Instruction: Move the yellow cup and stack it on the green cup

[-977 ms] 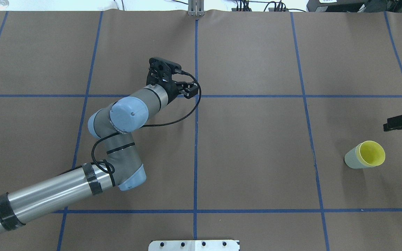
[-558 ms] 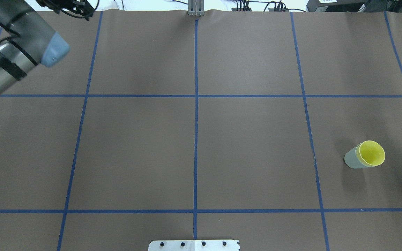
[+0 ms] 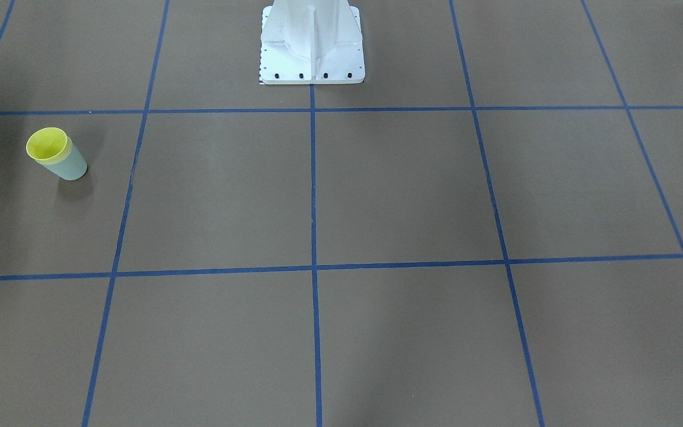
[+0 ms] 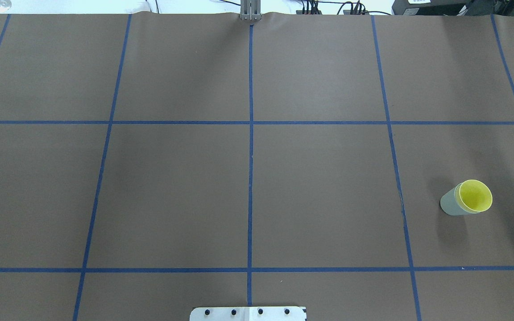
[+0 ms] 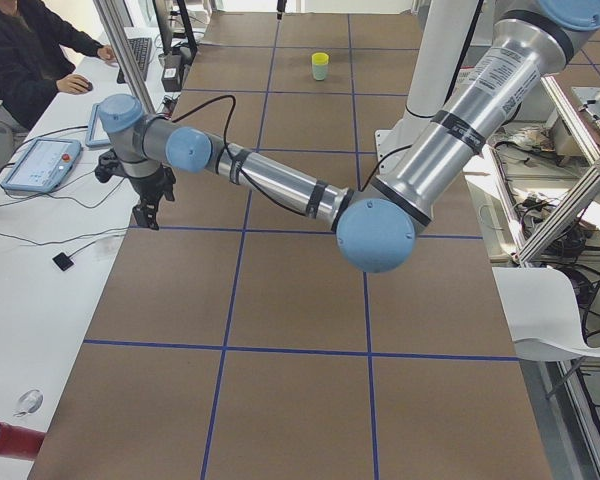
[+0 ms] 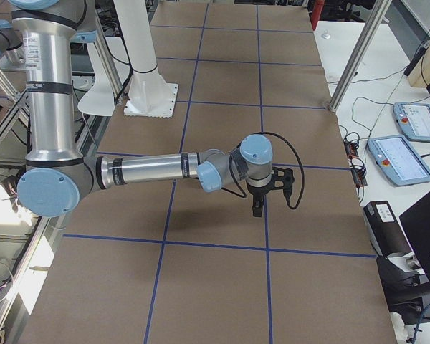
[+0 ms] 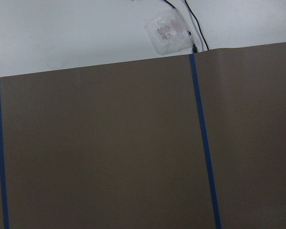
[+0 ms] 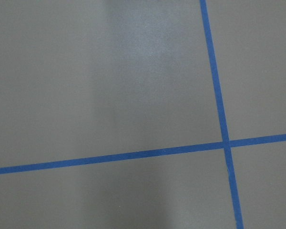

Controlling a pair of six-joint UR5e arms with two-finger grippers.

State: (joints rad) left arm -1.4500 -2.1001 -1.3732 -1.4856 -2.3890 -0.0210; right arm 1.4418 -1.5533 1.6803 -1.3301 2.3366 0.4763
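The yellow cup [image 4: 475, 196] sits nested inside the green cup [image 4: 449, 206], upright at the table's right side. The pair also shows in the front-facing view, yellow cup [image 3: 48, 144] in green cup [image 3: 72, 168], and far off in the exterior left view [image 5: 320, 65]. My left gripper [image 5: 150, 215] hangs over the table's far left edge, far from the cups. My right gripper [image 6: 256, 209] points down over the table's right end, away from the cups. Both grippers show only in the side views; the left one is open, but I cannot tell whether the right one is open or shut. The wrist views show brown paper and blue tape, the left one also a white surface with cables and a clear plastic bag.
The white robot base [image 3: 312, 53] stands at the table's near middle edge. A white side table with two teach pendants [image 5: 40, 165] and a seated operator [image 5: 20, 50] lies beyond the left gripper. The pendants [image 6: 416, 122] lie beyond the table's far edge.
The left arm has swung from the table's middle out past the overhead view's left edge. The right gripper has left that view at its right edge. The cups have not moved.
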